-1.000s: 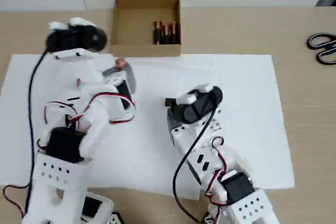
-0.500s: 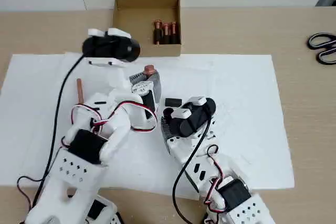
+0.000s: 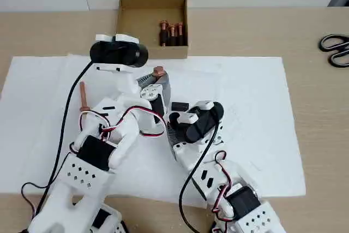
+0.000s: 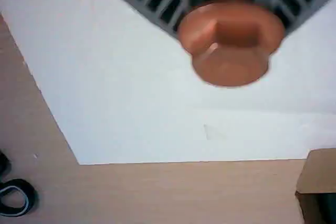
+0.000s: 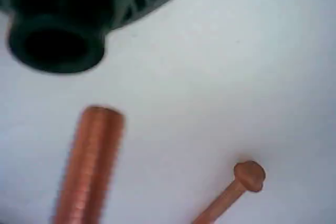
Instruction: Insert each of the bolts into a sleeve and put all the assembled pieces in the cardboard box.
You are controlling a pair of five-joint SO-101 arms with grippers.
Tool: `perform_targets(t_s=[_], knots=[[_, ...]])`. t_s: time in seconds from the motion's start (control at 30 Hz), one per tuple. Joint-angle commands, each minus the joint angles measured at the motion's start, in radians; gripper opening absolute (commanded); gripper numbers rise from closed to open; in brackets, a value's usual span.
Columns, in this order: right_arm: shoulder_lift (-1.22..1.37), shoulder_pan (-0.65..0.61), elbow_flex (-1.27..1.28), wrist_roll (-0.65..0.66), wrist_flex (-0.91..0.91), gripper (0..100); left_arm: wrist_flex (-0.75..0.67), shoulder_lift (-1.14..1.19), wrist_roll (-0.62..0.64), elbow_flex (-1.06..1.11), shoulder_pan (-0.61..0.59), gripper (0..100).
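While left tool [image 3: 157, 78] pinches hex-headed copper bolt [image 4: 231, 45] | right tool [image 3: 178, 111] pinches black tubular sleeve [image 5: 55, 48]

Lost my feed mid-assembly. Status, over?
Left pincer shut on bolt, right pincer shut on sleeve. Bolt tip near sleeve mouth, not inserted. One loose bolt on sheet, nothing blocking.
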Motion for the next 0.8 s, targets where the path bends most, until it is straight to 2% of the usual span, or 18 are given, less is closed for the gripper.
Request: perform_targets(t_s=[0.0,0.17,0.53,0.77], knots=[[-0.015,-0.005,-0.015,-0.011,-0.025,0.4,-0.051,-0.032,0.008,-0.050,0.035,1],[-0.013,-0.005,-0.018,-0.072,-0.025,0.4,-0.084,-0.032,0.008,-0.025,0.081,1],[-0.019,-0.004,-0.020,-0.072,-0.018,0.4,-0.081,-0.035,0.008,-0.021,0.081,1],[-0.021,-0.002,-0.020,-0.072,-0.018,0.4,-0.138,-0.035,0.006,0.050,0.081,1]])
